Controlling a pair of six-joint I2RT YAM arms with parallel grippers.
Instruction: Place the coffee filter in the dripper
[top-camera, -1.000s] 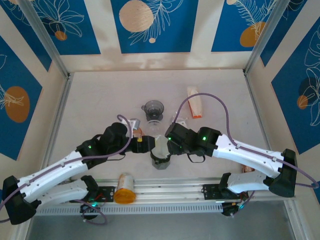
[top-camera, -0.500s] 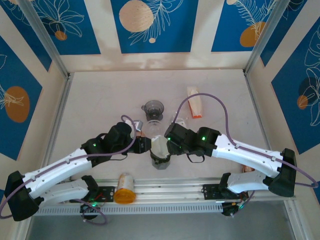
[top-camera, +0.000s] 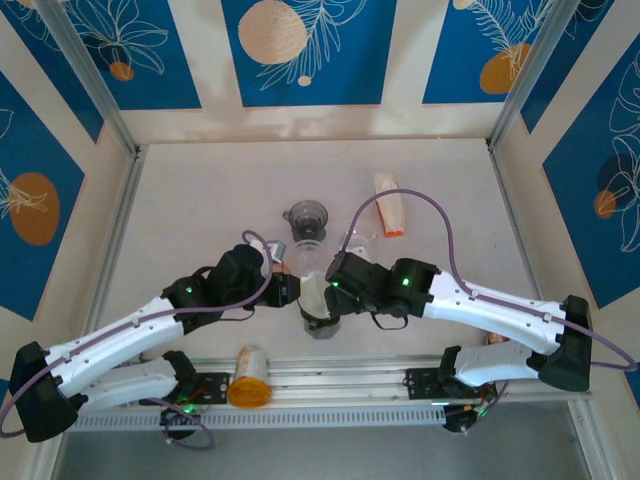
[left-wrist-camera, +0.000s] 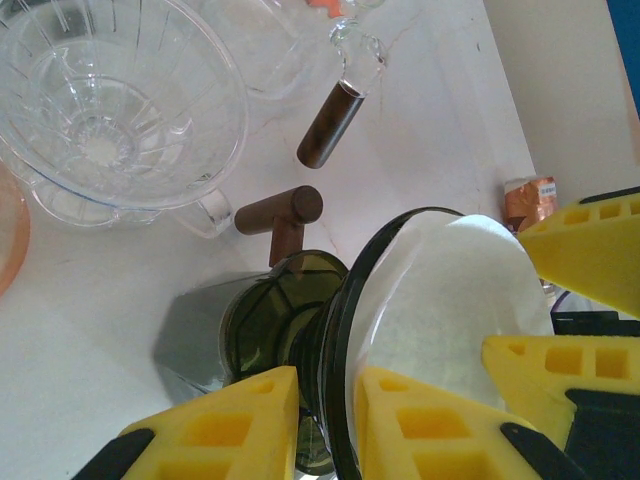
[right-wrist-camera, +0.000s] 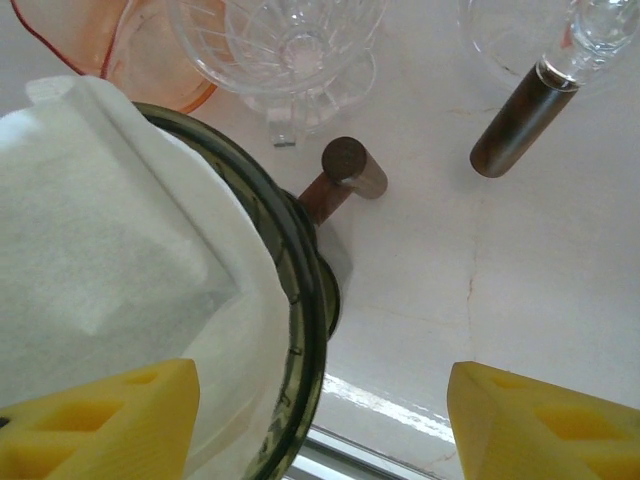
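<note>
We see the left gripper (left-wrist-camera: 322, 425) pinching the dark dripper's (left-wrist-camera: 262, 315) rim, the white filter (left-wrist-camera: 450, 300) inside it, and the right gripper (right-wrist-camera: 325, 405) spread.

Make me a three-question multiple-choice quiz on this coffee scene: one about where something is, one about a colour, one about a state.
1. Where is the white paper filter?
A. In the dark dripper
B. Flat on the table
C. In the clear glass dripper

2. What colour are the robot's fingers?
A. Red
B. Yellow
C. Silver

3. How do the right arm's fingers stand?
A. Spread apart
B. Pinched on the wooden handle
C. Pressed together

Answers:
1 A, the filter sits within the dark rim.
2 B, both wrist views show yellow blocks.
3 A, the right wrist view shows a wide gap between them.
</note>
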